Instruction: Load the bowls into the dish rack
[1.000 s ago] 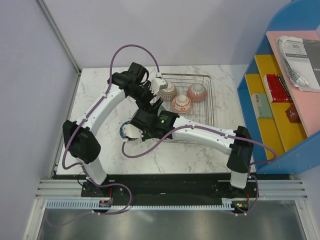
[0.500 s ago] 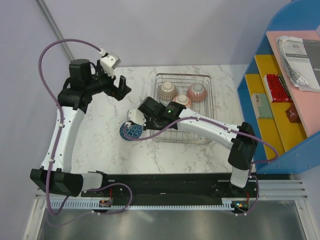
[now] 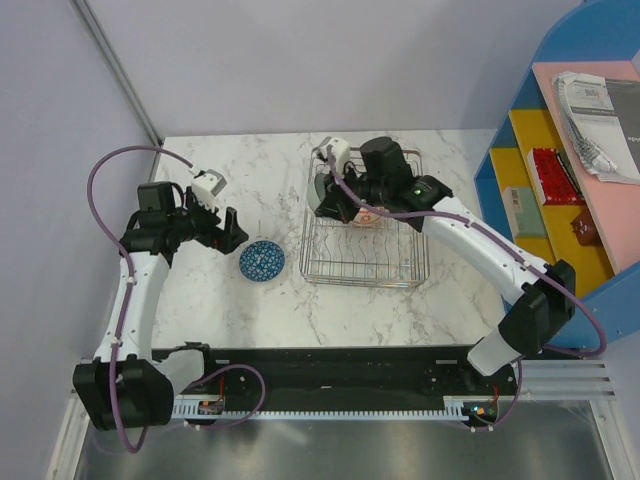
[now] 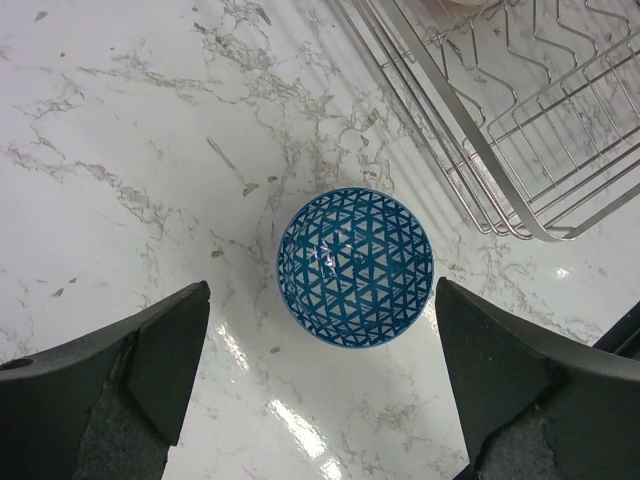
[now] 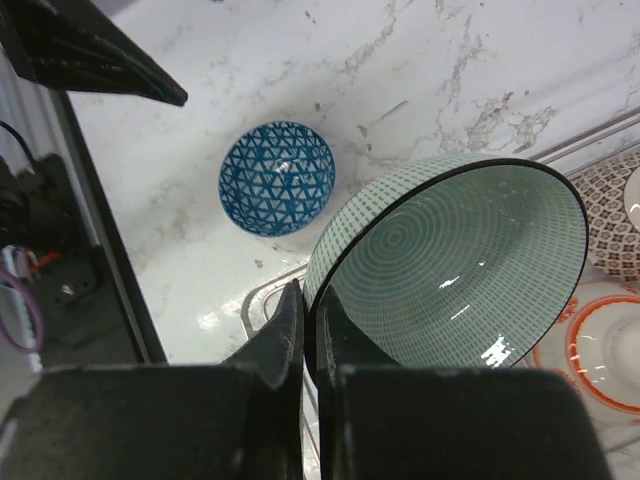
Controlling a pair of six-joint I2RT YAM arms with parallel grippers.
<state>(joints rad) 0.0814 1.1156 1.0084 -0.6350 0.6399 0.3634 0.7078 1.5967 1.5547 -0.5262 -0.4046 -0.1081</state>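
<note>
A blue triangle-patterned bowl (image 3: 262, 260) (image 4: 355, 267) (image 5: 277, 177) sits upright on the marble, left of the dish rack (image 3: 385, 262) (image 4: 500, 130). My left gripper (image 3: 226, 231) (image 4: 320, 385) hangs open just short of it, with nothing between its fingers (image 4: 150, 370). My right gripper (image 3: 340, 187) (image 5: 310, 320) is shut on the rim of a grey-green ringed bowl (image 3: 322, 190) (image 5: 450, 270), held tilted over the rack's far left corner. An orange-red bowl (image 3: 365, 214) (image 5: 600, 350) and a brown-patterned bowl (image 5: 612, 215) lie in the rack, mostly hidden by the arm in the top view.
A blue and yellow shelf unit (image 3: 560, 170) with boxes and papers stands at the right edge of the table. Walls close the table's left and far sides. The rack's wire rim (image 5: 262, 300) lies just below my right fingers.
My left arm has swung left from the rack to beside the blue bowl. My right arm has left the blue bowl and now holds the grey-green bowl over the rack.
</note>
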